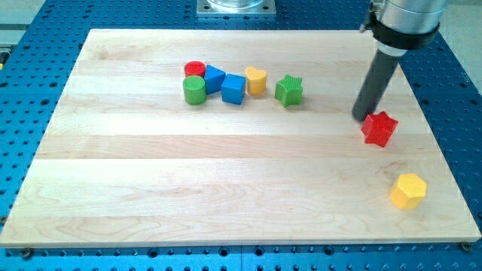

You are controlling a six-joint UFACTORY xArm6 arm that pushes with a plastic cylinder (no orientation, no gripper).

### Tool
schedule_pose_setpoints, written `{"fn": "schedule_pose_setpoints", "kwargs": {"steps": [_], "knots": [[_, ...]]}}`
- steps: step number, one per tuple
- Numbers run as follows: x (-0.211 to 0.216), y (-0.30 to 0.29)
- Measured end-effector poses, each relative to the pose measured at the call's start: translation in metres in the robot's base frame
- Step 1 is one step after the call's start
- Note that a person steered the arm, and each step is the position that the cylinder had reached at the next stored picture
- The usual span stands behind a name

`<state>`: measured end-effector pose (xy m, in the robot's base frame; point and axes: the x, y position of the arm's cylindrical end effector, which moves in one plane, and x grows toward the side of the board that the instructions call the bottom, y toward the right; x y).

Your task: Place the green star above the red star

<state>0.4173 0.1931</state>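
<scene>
Pincer: you have none on this arm, so there is nothing apart, together or clamped; you work with a bare rod, and my tip [361, 117] is all that meets the blocks.
Tip position: it sits on the surface [226, 196] just at the upper-left corner of the red star [379, 128], touching it or very nearly; you cannot tell which from this view.
Yellow block: the yellow block [408, 190], roughly hexagonal, lies below and to the view's right of the tip, near the surface's lower right corner and clear of any push you are likely to make.
Green star: the green star [289, 90], the thing you must move, lies to the view's left of the tip and slightly higher, apart from it with open surface between.
Why it matters: as a judgement, the tip stands on the wrong side of the green star for pushing it rightward; you would need to go round to its left.
Cluster: further left of the tip, past the green star, you see the yellow heart [256, 80], blue cube [233, 89], a second blue block [215, 78], green cylinder [194, 89] and red cylinder [194, 69] packed together.
Containers: none in view; every block rests directly on the surface.
Goal spot: the area above the red star lies open apart from the rod itself.
</scene>
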Motion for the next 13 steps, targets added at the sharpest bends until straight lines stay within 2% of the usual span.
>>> {"fn": "schedule_pose_setpoints", "kwargs": {"steps": [1,4,5,6,8,9,10,11,12,13], "knots": [[0.028,0.025],[0.057,0.033],[0.024,-0.01],[0.001,-0.087],[-0.06,-0.165],[-0.07,-0.188],[-0.11,-0.129],[-0.093,-0.108],[-0.05,-0.075],[-0.062,-0.07]]}}
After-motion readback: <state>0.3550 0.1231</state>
